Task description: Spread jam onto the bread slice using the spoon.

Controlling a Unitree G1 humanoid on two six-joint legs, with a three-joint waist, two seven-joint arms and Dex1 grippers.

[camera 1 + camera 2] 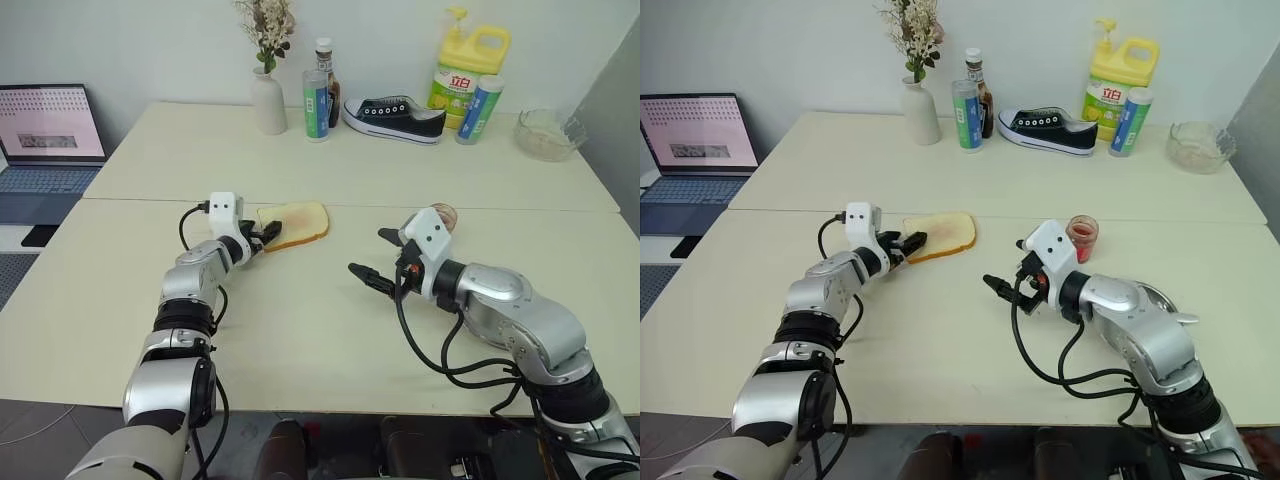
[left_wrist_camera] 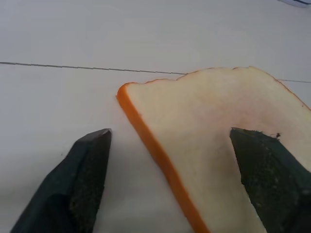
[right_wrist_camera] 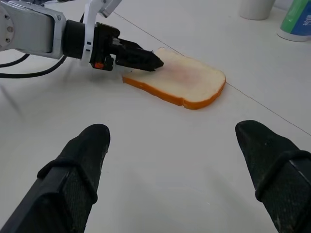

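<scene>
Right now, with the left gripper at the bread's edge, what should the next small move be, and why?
Probably close the left gripper on the bread slice to steady it: its fingers straddle the crust edge, one over the bread, one beside it.

The table (image 1: 330,330) top is smooth and matt. The bread slice (image 3: 187,80) has a soft, porous crumb and an orange crust. The gripper fingers (image 3: 73,179) look like rough black rubber. The bowl (image 1: 547,133) is clear glass.
</scene>
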